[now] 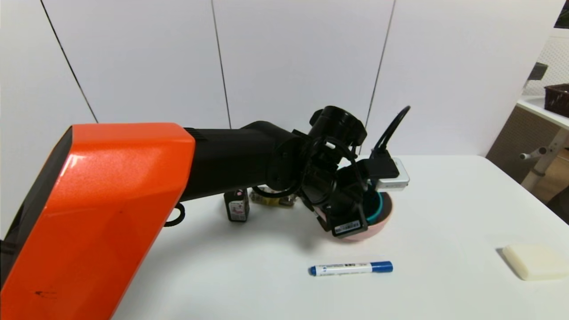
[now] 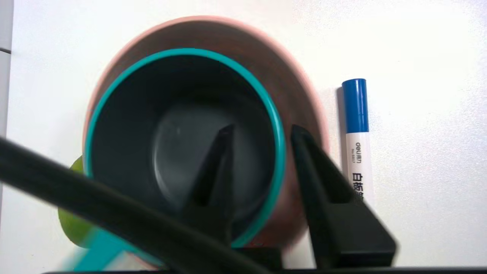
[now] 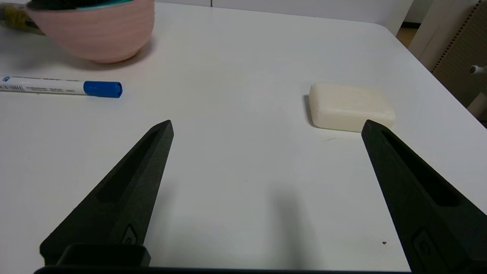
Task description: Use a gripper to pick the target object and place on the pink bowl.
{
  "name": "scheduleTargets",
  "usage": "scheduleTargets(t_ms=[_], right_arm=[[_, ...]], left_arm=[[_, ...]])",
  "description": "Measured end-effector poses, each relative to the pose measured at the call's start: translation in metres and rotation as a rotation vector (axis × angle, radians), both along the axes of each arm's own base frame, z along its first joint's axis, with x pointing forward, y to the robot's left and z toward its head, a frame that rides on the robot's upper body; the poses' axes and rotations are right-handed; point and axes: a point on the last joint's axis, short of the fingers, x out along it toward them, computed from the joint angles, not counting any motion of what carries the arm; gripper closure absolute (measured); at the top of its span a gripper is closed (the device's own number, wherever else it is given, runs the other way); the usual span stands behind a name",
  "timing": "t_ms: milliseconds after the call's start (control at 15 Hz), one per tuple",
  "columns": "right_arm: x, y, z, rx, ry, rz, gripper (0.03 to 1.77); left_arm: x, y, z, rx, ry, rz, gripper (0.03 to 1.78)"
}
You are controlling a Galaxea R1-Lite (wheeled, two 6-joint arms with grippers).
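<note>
Teal saucepan [image 2: 182, 152] inside pink bowl [image 2: 296, 99]

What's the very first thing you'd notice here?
The huge orange arm filling the left of the head view. Its left claw sits over the pink bowl, one finger inside the teal saucepan and one outside its rim; the saucepan sits in the bowl. Nearby lie a blue marker and, to the right, a cream soap bar.

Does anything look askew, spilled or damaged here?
Nothing spilled or damaged. The teal saucepan sits inside the pink bowl, off-centre toward one side. The left pincer straddles the pan's wall, one finger inside, one outside. A lime lies against the bowl. The right pincer hangs open above the table, idle.
</note>
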Motion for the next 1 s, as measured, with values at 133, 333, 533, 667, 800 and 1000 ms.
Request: scheduleTargets(t_ms=[133,333,533,667,800,1000], right_arm=[[0.0,0.0,0.0,0.0,0.0,0.0,0.09],[0.0,0.0,0.0,-0.001,0.001,0.0,0.09],[0.0,0.0,0.0,0.0,0.001,0.0,0.09],[0.0,0.0,0.0,0.0,0.001,0.0,0.09],[0.0,0.0,0.0,-0.001,0.001,0.0,0.09],[0.0,0.0,0.0,0.0,0.001,0.0,0.09]], left_arm=[[0.0,0.0,0.0,-0.001,0.002,0.002,0.93],[-0.002,0.003,0.007,-0.007,-0.009,0.005,0.67],[-0.013,0.018,0.033,0.01,-0.039,0.044,0.49],[-0.024,0.039,0.061,0.01,-0.066,0.08,0.4],[-0.036,0.066,0.091,-0.005,-0.103,0.125,0.33],[-0.06,0.118,0.127,0.007,-0.123,0.224,0.26]])
